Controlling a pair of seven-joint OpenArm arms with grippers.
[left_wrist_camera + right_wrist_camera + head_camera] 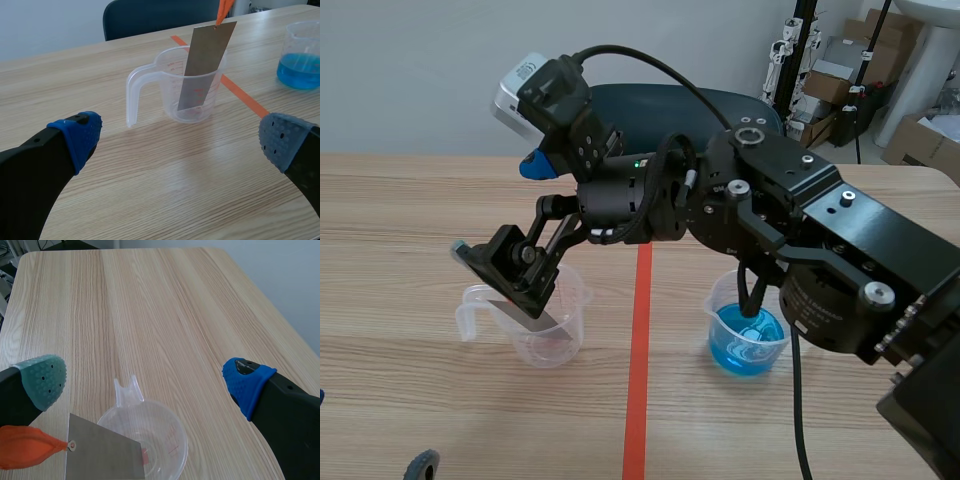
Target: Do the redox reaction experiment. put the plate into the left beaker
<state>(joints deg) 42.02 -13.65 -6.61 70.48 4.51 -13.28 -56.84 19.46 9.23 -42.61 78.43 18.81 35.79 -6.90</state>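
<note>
The black right arm comes in from the right, reaches past the orange-red tape line to the left side and tips downward. This puts the right gripper just above the clear plastic beaker with a handle. Its fingers are spread wide with nothing between them. The left gripper sits low at the near left, pointed at that beaker, its fingers likewise wide apart and empty.

The thin grey metal plate stands tilted in the clear beaker on the left, lower end inside and upper part rising above the rim. An orange tab is fixed through a hole at its top. Whether that tab touches the right gripper's grey-green pad cannot be told.

In the scene the right arm hides part of the second beaker of blue liquid, right of the tape. The left gripper is cut off at the near edge. Red graduation marks on the clear beaker are too small to read.
</note>
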